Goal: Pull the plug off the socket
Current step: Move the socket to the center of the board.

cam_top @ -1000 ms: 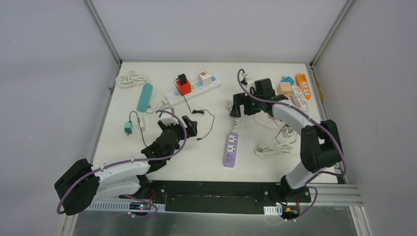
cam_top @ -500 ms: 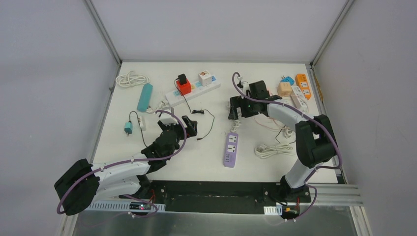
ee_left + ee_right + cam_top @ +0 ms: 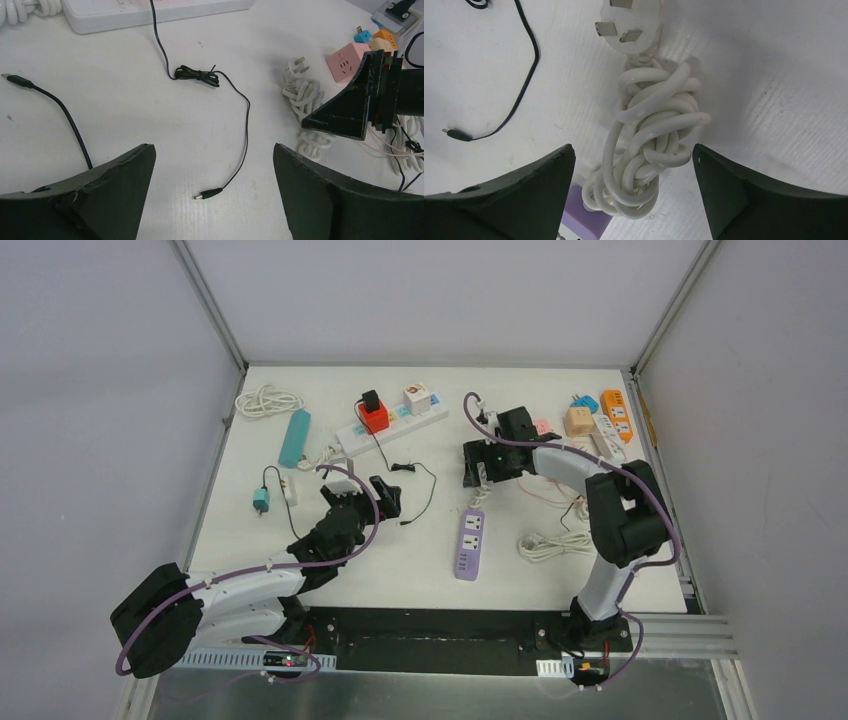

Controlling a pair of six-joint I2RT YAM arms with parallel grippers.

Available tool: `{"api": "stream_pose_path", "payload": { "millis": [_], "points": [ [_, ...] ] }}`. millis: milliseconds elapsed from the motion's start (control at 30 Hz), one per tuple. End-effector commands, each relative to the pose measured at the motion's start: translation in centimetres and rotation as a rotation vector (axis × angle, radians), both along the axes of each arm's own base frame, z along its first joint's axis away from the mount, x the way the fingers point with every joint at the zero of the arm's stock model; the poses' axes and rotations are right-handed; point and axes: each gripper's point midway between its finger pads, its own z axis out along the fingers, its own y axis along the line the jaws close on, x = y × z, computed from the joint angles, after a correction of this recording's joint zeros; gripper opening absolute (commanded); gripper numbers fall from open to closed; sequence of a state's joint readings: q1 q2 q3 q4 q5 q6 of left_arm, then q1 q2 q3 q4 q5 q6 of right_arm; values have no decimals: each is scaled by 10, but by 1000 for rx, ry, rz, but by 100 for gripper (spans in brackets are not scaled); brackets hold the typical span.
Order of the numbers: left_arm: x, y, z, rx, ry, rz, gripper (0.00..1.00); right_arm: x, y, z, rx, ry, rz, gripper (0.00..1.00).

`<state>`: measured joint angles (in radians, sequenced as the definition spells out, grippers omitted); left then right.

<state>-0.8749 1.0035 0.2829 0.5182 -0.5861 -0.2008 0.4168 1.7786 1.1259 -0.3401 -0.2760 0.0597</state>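
At ten o'clock on the table (image 3: pixel 400 565) you have a coiled white cable (image 3: pixel 268 400) beside a teal power strip (image 3: pixel 294 438). A small teal plug (image 3: pixel 261 500) lies below them at about eight o'clock.

Your left gripper (image 3: pixel 365 492) hovers with its jaws spread wide and nothing between them. In its wrist view the fingers (image 3: pixel 125 175) frame bare table and the loose end of a thin black cable (image 3: pixel 235 100).

At twelve o'clock from that gripper lies the white power strip (image 3: pixel 400 425). The thing you are after is there: a black plug (image 3: pixel 371 400) seated on a red adapter (image 3: pixel 375 421) pushed into the strip. A white cube adapter (image 3: pixel 417 398) sits at the strip's one o'clock end. Neither gripper touches the plug.

Further right, the purple power strip (image 3: pixel 470 543) lies near the table's middle, and its bundled white cord (image 3: pixel 481 487) runs off toward twelve o'clock.

Your right gripper (image 3: pixel 482 462) hangs over that bundle with its jaws wide apart. The wrist view shows the cord between the open fingers (image 3: pixel 724 175), unclamped, with its pronged plug end (image 3: pixel 631 22) at twelve o'clock.

At three o'clock from that gripper a pink adapter (image 3: pixel 543 427), a tan cube (image 3: pixel 578 420) and an orange strip (image 3: pixel 616 414) sit near the right edge.
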Motion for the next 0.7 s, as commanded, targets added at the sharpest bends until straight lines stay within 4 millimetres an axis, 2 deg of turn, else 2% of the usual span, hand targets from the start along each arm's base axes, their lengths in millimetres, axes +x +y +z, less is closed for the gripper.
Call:
{"api": "stream_pose_path", "payload": {
  "millis": [0, 200, 500, 567, 667],
  "points": [
    [3, 7, 10, -35, -34, 39, 90, 14, 8, 6, -4, -38, -9, 89],
    [3, 8, 10, -36, -34, 39, 90, 14, 6, -4, -48, -31, -2, 81],
    [2, 8, 10, -39, -37, 37, 90, 20, 0, -4, -87, -52, -10, 54],
    [2, 8, 10, -42, -39, 38, 90, 21, -1, -1, -92, -64, -4, 44],
    [2, 9, 10, -42, -39, 38, 90, 25, -2, 4, -104, -86, 0, 35]
  ]
}}
